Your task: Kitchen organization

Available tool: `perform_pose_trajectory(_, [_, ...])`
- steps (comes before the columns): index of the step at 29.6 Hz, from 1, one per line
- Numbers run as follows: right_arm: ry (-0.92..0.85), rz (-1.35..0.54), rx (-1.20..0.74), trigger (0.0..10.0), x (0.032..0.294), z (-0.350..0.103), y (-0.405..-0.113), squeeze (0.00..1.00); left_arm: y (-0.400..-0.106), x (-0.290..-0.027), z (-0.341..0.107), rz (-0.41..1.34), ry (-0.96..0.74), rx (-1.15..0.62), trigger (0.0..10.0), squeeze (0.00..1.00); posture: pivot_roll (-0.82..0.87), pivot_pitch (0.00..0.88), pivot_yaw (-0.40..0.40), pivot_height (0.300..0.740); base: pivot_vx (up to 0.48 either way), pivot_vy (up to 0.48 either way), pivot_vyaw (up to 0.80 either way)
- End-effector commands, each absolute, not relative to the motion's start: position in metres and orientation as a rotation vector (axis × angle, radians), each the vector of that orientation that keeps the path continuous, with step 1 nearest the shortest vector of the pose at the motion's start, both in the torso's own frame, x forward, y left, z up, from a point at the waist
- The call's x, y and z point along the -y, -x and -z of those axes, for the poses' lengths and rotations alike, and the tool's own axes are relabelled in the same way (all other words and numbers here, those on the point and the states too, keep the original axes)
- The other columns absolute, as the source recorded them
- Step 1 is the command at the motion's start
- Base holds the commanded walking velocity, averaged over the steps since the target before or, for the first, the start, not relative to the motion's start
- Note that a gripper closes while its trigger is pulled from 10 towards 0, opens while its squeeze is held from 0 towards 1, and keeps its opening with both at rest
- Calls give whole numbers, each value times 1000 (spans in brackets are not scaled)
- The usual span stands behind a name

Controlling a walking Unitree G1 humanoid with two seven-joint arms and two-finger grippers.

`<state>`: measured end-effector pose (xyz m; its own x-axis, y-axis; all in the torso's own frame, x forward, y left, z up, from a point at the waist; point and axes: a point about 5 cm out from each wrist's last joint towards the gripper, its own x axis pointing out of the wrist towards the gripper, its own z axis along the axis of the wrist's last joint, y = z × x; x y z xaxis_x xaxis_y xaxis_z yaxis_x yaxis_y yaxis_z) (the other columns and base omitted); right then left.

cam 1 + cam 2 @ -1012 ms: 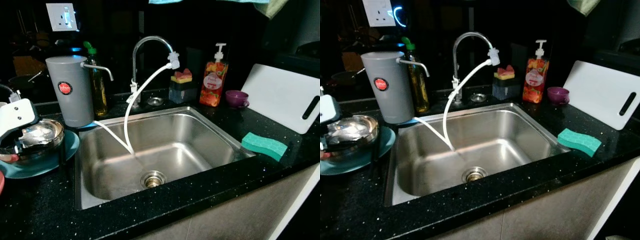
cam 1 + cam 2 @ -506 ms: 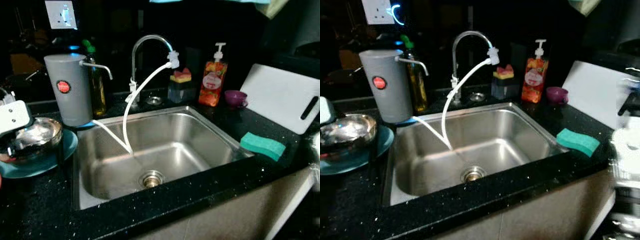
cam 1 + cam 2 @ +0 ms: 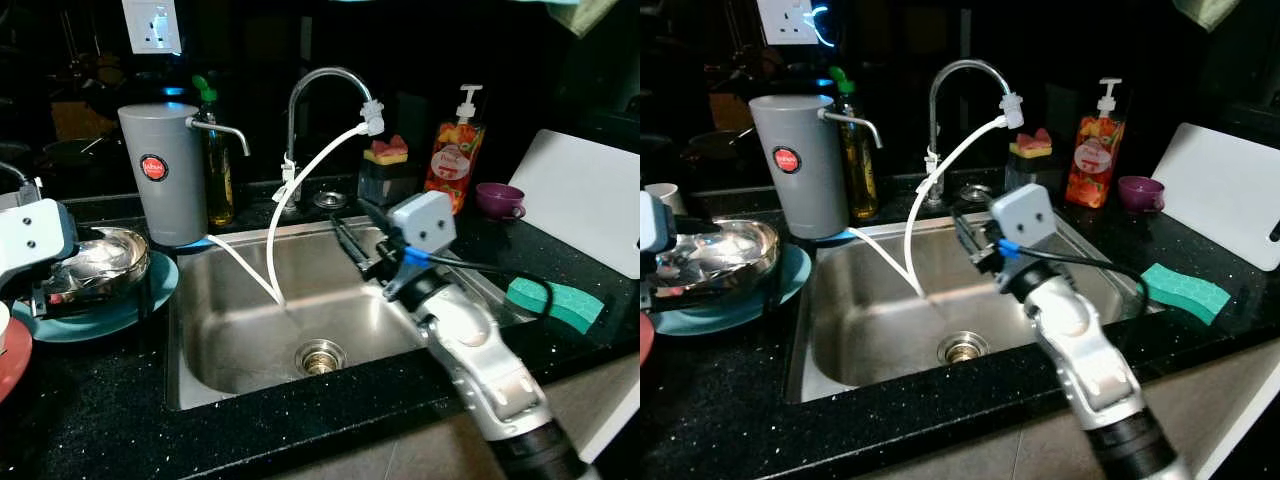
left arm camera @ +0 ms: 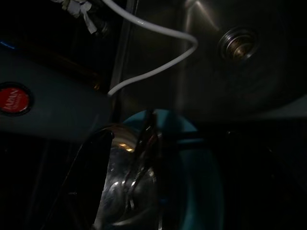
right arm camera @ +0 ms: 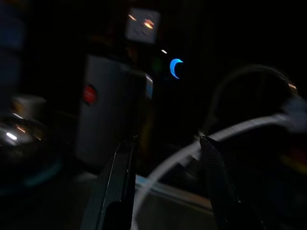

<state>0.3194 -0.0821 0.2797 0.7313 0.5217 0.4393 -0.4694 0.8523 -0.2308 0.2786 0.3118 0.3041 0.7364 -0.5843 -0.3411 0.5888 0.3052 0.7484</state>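
Left eye view puts the steel bowl [image 3: 98, 265] at nine o'clock on the black counter [image 3: 90, 410], sitting on a teal plate [image 3: 110, 312] just beside the sink's [image 3: 250, 340] left rim. The left gripper [image 3: 45, 290] is at the bowl, its white housing covering the bowl's near-left side; in the left wrist view one black finger [image 4: 91, 172] lies along the bowl's outer wall and a thinner one reaches inside, so the pair pinches the bowl's rim. A red plate [image 3: 8, 355] is cut off by the frame edge at eight o'clock.

The right gripper [image 3: 350, 232] hangs over the sink near its back rim, at about twelve o'clock of the drain [image 3: 320, 356], its fingers spread apart with nothing between them, as the dim right wrist view confirms [image 5: 165, 182]. Its arm hides part of the sink's right rim.

A white hose [image 3: 300, 190] runs from the tap [image 3: 322, 90] down into the basin. A grey water filter [image 3: 163, 172] stands at eleven o'clock with a bottle [image 3: 217, 170] behind it. At one o'clock are a sponge holder [image 3: 385, 175], soap dispenser [image 3: 453, 150] and purple cup [image 3: 498, 198]. A green sponge [image 3: 555, 303] lies at three o'clock near the counter edge, a white cutting board [image 3: 590, 200] beyond it, cut off by the frame.
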Motion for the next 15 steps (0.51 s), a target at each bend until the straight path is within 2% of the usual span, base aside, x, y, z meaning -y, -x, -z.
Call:
perform_pose_trajectory(1, [96, -537, 506, 10000, 81, -282, -321, 0, -280, -308, -298, 784, -979, -4, 10000, 0, 105, 0, -40, 740, 0, 0, 0])
perform_pose_trajectory(5, [-30, -535, 534, 10000, 68, -293, -316, 0, -304, -293, -278, 656, -925, 85, 10000, 0, 121, 0, -54, 740, 0, 0, 0])
perform_pose_trajectory(10, [-75, -571, 561, 10000, 58, -299, -308, 0, -320, -287, -268, 608, -901, 90, 10000, 0, 112, 0, -65, 740, 0, 0, 0])
perform_pose_trajectory(15, [-103, -586, 569, 10000, 54, -301, -305, 0, -331, -291, -267, 558, -921, 61, 9255, 0, 93, 0, -55, 740, 0, 0, 0])
